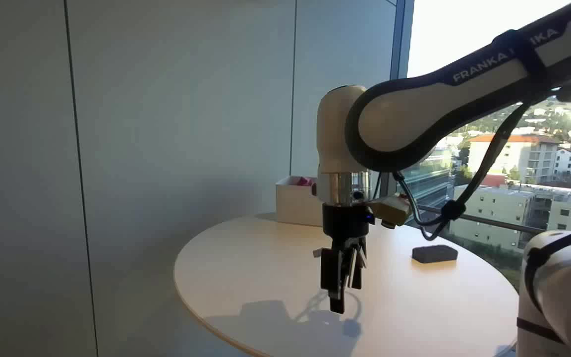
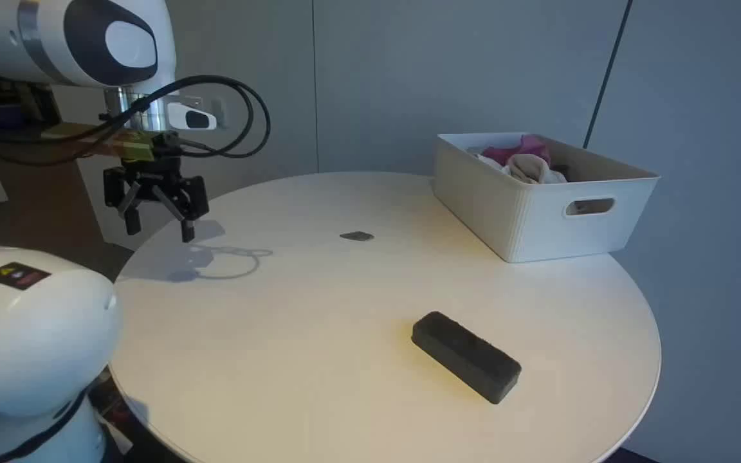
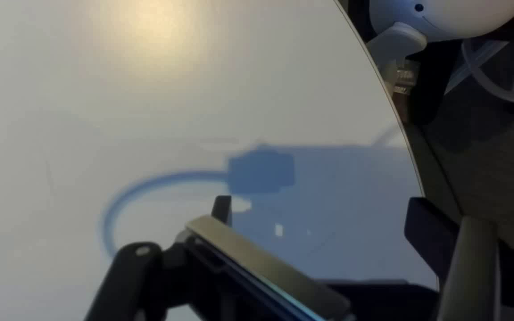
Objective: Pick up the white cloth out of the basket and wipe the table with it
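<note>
The white basket stands at the far side of the round white table and also shows in an exterior view. A pale cloth is bunched inside it beside a pink cloth. A bit of whiter fabric shows at the basket's edge; I cannot tell whether it is the same cloth as the pale one. My gripper is open and empty above the table's edge, well away from the basket. Its fingers are spread wide in the wrist view, with only shadowed tabletop between them.
A dark oblong block lies on the table, also seen in an exterior view. A small dark flat patch is on the tabletop. A wall stands behind the basket. The robot's base is beside the table.
</note>
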Available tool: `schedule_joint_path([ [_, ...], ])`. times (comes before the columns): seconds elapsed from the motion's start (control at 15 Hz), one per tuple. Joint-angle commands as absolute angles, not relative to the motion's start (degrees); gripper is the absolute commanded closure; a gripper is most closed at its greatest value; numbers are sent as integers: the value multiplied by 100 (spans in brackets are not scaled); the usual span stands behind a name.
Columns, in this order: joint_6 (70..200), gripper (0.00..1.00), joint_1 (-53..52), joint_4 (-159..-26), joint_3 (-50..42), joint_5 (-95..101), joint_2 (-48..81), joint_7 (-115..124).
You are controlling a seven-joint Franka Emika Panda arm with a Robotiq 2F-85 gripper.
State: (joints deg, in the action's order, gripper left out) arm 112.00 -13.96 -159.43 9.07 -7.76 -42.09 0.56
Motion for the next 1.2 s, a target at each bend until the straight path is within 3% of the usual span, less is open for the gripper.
schedule_joint_path([
  [0.0, 11189, 0, -1384, -15935, 918, -782, -4209, 50],
  [1.13, 11297, 0, -1311, -15786, 899, -773, -4080, 103],
])
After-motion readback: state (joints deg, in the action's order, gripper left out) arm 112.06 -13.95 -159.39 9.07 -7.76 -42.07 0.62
